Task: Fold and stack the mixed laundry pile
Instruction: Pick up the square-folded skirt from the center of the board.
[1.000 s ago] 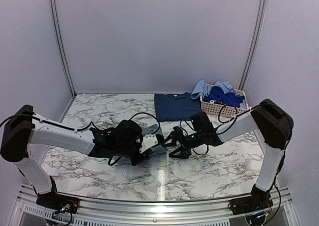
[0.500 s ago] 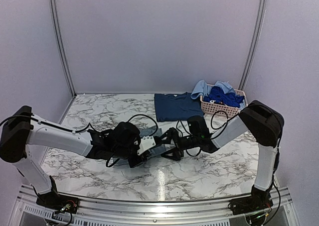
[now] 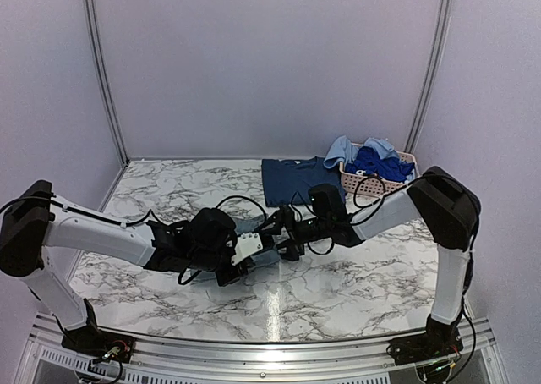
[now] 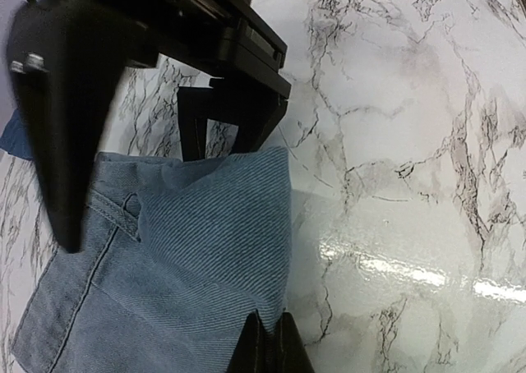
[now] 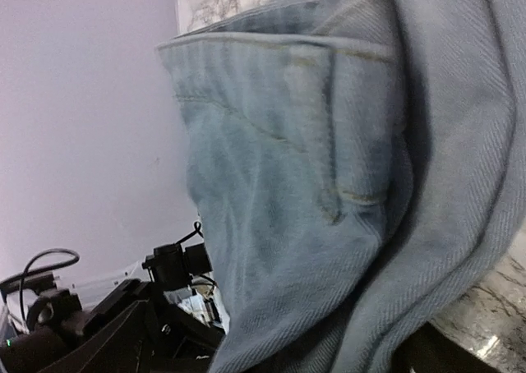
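Left fingers (image 4: 265, 350) on one denim piece (image 4: 193, 250)

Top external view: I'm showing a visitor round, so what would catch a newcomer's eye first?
Both arms meet mid-table over a light-blue denim piece: the left jaws are pinched shut on one edge, and the right jaws stand open close by. Behind them, a navy shirt lies flat beside a pink basket heaped with blue garments.
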Tool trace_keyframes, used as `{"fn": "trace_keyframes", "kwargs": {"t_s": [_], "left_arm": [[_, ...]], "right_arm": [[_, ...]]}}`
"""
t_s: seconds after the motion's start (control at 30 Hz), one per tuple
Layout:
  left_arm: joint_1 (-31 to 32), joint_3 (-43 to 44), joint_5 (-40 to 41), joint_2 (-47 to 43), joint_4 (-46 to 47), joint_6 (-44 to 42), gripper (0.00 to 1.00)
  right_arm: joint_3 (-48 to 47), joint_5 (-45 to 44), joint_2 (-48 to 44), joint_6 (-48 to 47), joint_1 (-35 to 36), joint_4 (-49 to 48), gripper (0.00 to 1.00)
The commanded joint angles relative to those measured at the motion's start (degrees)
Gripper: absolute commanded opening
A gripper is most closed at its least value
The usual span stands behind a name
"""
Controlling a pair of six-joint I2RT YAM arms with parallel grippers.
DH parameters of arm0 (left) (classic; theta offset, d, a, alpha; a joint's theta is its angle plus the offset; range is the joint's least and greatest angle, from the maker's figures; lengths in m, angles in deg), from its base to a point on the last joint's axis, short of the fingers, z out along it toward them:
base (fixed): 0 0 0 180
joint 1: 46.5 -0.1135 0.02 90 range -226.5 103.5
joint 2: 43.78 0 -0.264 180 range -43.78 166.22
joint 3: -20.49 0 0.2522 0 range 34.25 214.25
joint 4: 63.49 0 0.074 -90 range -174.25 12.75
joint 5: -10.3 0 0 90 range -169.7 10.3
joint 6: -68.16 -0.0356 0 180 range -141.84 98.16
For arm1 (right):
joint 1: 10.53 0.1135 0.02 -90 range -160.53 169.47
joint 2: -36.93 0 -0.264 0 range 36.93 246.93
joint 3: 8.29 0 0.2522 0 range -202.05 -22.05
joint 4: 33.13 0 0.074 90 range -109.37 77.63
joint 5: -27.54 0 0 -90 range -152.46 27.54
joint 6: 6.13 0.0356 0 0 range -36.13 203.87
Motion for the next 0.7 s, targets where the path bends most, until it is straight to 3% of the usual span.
{"fn": "trace_keyframes", "kwargs": {"t_s": [0.0, 0.07, 0.27, 0.33, 0.43, 0.5, 0.67], "left_arm": [[0.22, -0.20, 0.31, -2.41, 2.16, 1.23, 0.00], [0.22, -0.35, 0.56, -2.53, 2.88, 2.04, 0.00], [0.22, -0.07, 0.32, -2.19, 3.51, 2.29, 0.00], [0.22, -0.14, 0.37, -2.07, 3.48, 2.24, 0.00], [0.10, -0.24, 3.26, -2.62, 3.92, 5.90, 0.01], [-1.21, 0.84, 6.30, -3.97, 1.89, 13.76, 0.12], [-9.50, 0.64, 6.34, -12.15, -8.21, 38.13, 0.52]], "right_arm": [[-0.32, -1.66, 2.92, -1.83, 0.41, 7.56, 0.78], [0.42, -1.58, 3.67, -0.32, 0.57, 7.04, 0.61], [0.05, -2.71, 4.89, 3.22, 1.41, 4.24, 0.57], [-1.78, -2.78, 5.93, 3.66, 1.41, 3.44, 0.43], [-6.01, -2.81, 8.00, 1.05, 1.36, 5.92, 0.14], [-9.12, -4.22, 8.13, -4.23, 1.30, 13.05, 0.00], [-13.86, -6.71, 7.30, -15.22, 1.41, 25.86, 0.00]]}}
